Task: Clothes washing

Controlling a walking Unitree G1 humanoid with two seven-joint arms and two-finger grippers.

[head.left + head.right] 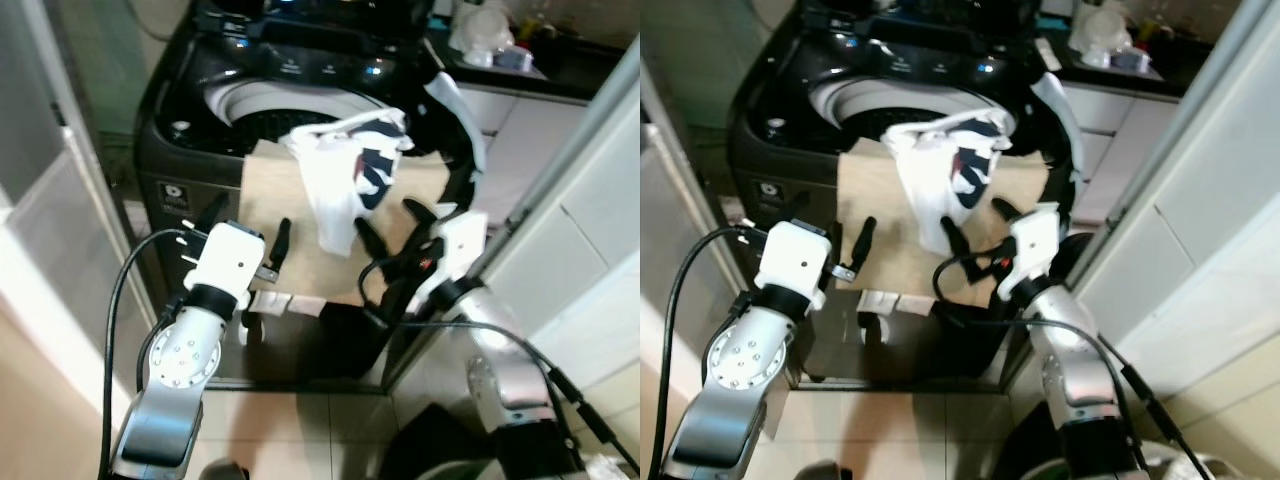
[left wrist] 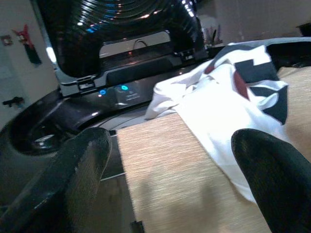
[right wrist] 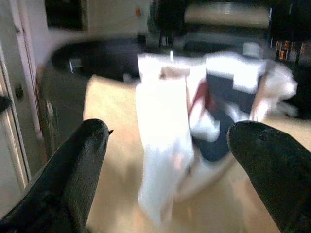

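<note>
Clothes here come down to one piece lying on a tan wooden board at the front of the washer [image 1: 200,150]: a white garment [image 1: 345,175] with dark patches, bunched at the rim and trailing toward 6 o'clock. Part of the garment lies over the open drum [image 1: 262,105] at 12 o'clock.

The garment looks light, soft and limp — it will sag and stretch when lifted, not hold shape. The white one looks loosely perched, so a tug could slide it off the tan board and onto the floor.

The left gripper [image 1: 247,240] sits at 7 o'clock of the garment, fingers spread apart, holding nothing, just before the tan board. The right gripper [image 1: 395,228] stands at 5 o'clock, fingers likewise parted and empty, near the garment's hanging tail.

Best hold, I judge — the thick bunched fold at the rim, where a pinch catches several layers, then lift up and over into the drum.
</note>
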